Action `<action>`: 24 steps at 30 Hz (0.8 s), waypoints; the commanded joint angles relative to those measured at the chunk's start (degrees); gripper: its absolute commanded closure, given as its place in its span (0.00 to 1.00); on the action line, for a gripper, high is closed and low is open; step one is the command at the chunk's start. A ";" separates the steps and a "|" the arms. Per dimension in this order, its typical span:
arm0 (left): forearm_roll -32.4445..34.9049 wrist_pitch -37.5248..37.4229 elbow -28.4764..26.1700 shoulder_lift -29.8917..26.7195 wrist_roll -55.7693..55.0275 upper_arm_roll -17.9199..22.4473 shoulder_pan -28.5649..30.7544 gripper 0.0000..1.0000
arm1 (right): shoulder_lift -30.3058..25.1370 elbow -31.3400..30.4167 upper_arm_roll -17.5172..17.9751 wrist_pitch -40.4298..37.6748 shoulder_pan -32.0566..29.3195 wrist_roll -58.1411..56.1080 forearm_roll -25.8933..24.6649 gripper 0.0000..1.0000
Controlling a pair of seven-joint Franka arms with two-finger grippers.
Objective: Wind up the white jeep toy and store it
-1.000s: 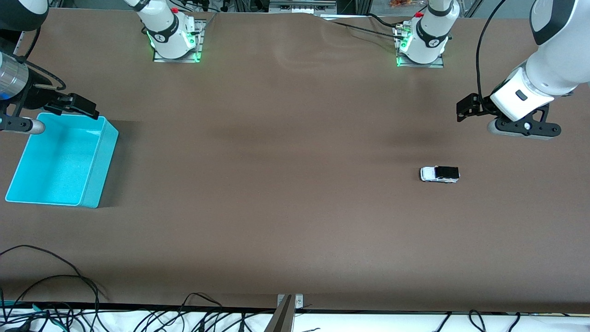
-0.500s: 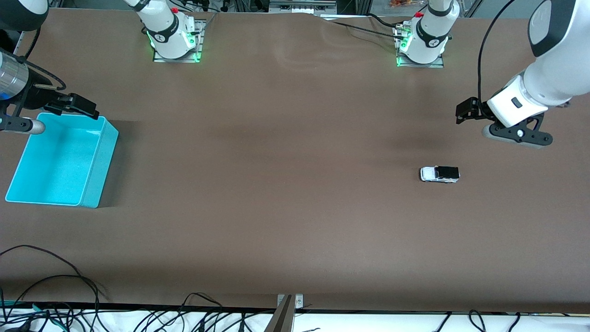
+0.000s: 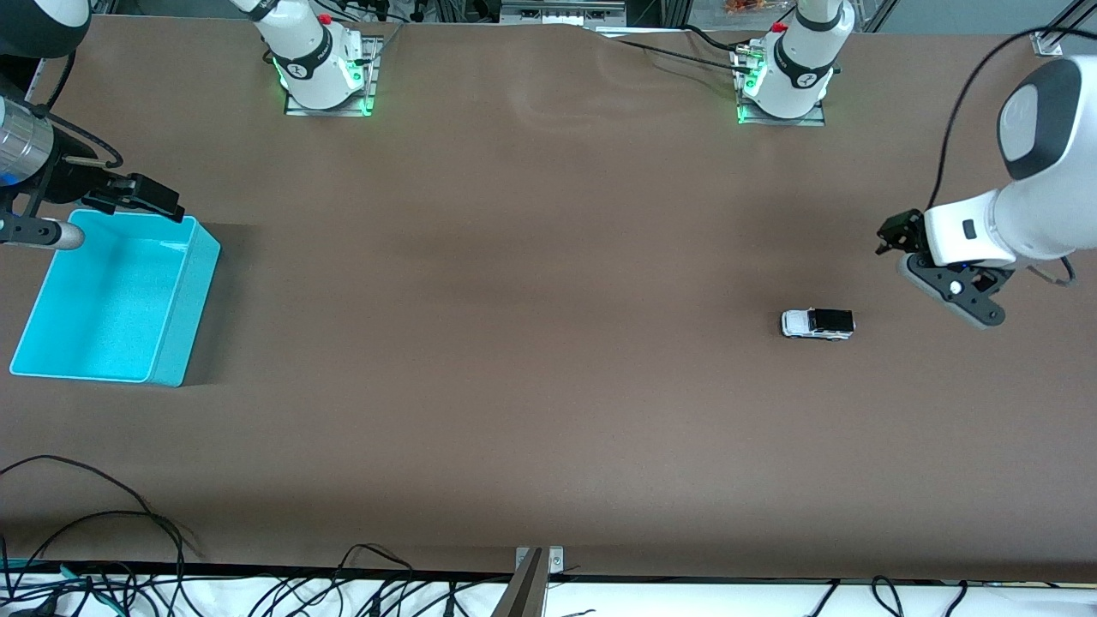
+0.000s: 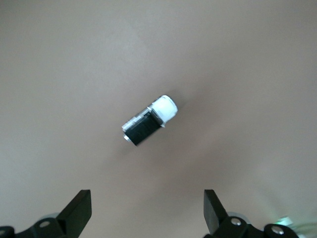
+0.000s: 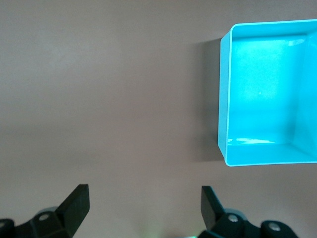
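Hanging above the brown tabletop (image 3: 548,343) at the left arm's end, the left claw (image 3: 951,287) is spread wide, its two dark fingertips (image 4: 79,208) set well apart in the left wrist view with nothing between them. The white jeep toy (image 3: 818,323) sits on the tabletop near that claw, a little toward the right arm's end from it and apart from it. In the left wrist view the toy (image 4: 149,120) shows between and ahead of the fingertips, lying at an angle to them, its black roof and rear on one end and its white nose on the other. It stands on its wheels, alone, with bare tabletop on every side of it and nothing between it and the claw.

Well apart from the toy, at the right arm's end, stands the turquoise bin (image 3: 184,300), open at the top and holding nothing. The right claw (image 3: 51,218) waits over the bin's farther edge, also spread wide: its fingertips (image 5: 74,203) frame bare tabletop in the right wrist view, with the bin (image 5: 224,99) beside them.

Most of the right arm is cut off by the front view's edge, and the bin runs past the frame in the right wrist view. Loose cables (image 3: 103,531) lie along the tabletop's edge nearest the front camera.
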 commanded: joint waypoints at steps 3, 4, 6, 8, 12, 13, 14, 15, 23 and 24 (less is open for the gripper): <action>1.90 0.80 0.55 4.94 12.53 -0.41 0.08 0.00 | 0.07 0.62 -0.16 -0.78 -0.03 -0.72 -0.12 0.00; 1.55 1.32 0.55 5.73 14.29 -0.41 0.17 0.00 | 0.07 0.62 -0.16 -0.78 -0.03 -0.72 -0.12 0.00; 1.46 2.81 0.46 7.14 18.16 -0.50 0.79 0.00 | 0.07 0.62 -0.16 -0.78 -0.03 -0.72 -0.12 0.00; 1.37 4.48 0.46 8.46 21.85 -0.50 0.96 0.00 | 0.07 0.62 -0.16 -0.78 -0.03 -0.72 -0.12 0.00; 1.37 6.94 -0.59 10.65 24.85 -0.58 1.05 0.00 | 0.07 0.62 -0.16 -0.78 -0.03 -0.72 -0.12 0.00; 1.37 7.91 -1.11 10.92 25.47 -0.58 1.05 0.00 | 0.07 0.62 -0.16 -0.78 -0.03 -0.72 -0.12 0.00; 1.37 9.22 -1.82 11.27 26.86 -0.67 1.05 0.00 | 0.07 0.62 -0.16 -0.78 -0.03 -0.72 -0.12 0.00; 1.46 10.72 -2.87 11.53 29.05 -0.67 0.96 0.00 | 0.07 0.62 -0.16 -0.78 -0.03 -0.72 -0.12 0.00; 2.07 21.62 -10.16 12.06 38.82 -0.67 0.96 0.00 | 0.07 0.62 -0.16 -0.78 -0.03 -0.72 -0.12 0.00; 2.25 22.85 -11.22 12.06 39.62 -0.67 0.96 0.00 | 0.07 0.62 -0.16 -0.78 -0.03 -0.72 -0.12 0.00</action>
